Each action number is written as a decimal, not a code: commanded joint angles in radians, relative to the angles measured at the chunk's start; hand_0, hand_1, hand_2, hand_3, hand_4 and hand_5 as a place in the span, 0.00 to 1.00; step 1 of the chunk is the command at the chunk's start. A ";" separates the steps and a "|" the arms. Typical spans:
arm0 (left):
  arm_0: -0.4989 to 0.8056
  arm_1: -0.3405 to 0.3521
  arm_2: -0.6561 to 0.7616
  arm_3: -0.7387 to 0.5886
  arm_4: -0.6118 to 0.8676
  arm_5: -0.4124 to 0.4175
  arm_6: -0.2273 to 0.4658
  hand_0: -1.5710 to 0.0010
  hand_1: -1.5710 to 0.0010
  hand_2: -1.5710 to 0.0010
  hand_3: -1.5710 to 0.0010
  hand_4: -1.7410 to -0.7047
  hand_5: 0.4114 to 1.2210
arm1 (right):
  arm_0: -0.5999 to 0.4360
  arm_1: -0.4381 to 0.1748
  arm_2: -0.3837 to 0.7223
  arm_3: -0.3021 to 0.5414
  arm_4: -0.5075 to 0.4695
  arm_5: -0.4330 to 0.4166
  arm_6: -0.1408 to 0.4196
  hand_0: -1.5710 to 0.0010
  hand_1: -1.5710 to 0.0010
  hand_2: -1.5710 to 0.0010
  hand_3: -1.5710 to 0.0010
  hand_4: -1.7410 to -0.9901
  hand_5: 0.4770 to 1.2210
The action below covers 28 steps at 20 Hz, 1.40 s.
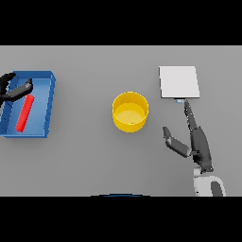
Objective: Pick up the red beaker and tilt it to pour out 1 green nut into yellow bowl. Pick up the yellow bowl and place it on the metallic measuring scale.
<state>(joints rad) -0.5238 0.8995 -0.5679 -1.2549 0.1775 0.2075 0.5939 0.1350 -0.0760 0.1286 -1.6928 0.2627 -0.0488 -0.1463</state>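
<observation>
— Nearest to us, what do you see?

— Right hand, at the near right. Its fingers are straight and point to the far side; the thumb stands out to the left. It holds nothing.

— And the biggest thing?

— After the grey table itself, it is the blue tray at the far left. A red beaker lies in it, long and thin, a little tilted.

— Is the left hand there too?

— Yes, the left hand is at the left edge, over the far part of the tray. Its fingers reach to the upper end of the beaker. If they touch it, I cannot tell; they look relaxed, not closed around it.

— Next in size?

— The metallic measuring scale, a pale square plate at the far right. The fingertips of the right hand are just beside its near edge.

— And the bowl?

— The yellow bowl stands upright in the middle, between tray and scale, apart from both. I see no nut in it.
</observation>
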 commanded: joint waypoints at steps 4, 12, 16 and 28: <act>-0.006 -0.006 0.014 0.004 -0.002 0.028 -0.022 0.94 0.95 0.95 0.95 0.92 0.32 | -0.006 -0.001 0.008 0.003 0.022 -0.007 0.032 1.00 1.00 1.00 1.00 0.73 0.25; -0.004 -0.024 0.029 0.005 0.008 0.053 -0.071 0.99 0.99 0.99 0.99 0.93 0.36 | -0.141 -0.106 0.066 0.019 0.107 0.096 0.051 1.00 1.00 1.00 1.00 0.69 0.31; -0.011 -0.035 0.024 0.003 0.008 0.056 -0.070 1.00 1.00 1.00 1.00 0.91 0.37 | -0.243 -0.199 0.139 0.046 0.234 0.167 0.106 1.00 1.00 1.00 1.00 0.62 0.28; -0.023 -0.037 0.018 0.018 0.005 0.045 -0.071 1.00 1.00 1.00 1.00 0.91 0.38 | -0.563 -0.317 0.353 0.241 0.455 0.366 0.012 1.00 1.00 1.00 1.00 0.62 0.26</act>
<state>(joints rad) -0.5464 0.8629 -0.5494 -1.2368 0.1819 0.2529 0.5222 -0.4278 -0.3926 0.4815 -1.4520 0.7174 0.3168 -0.1349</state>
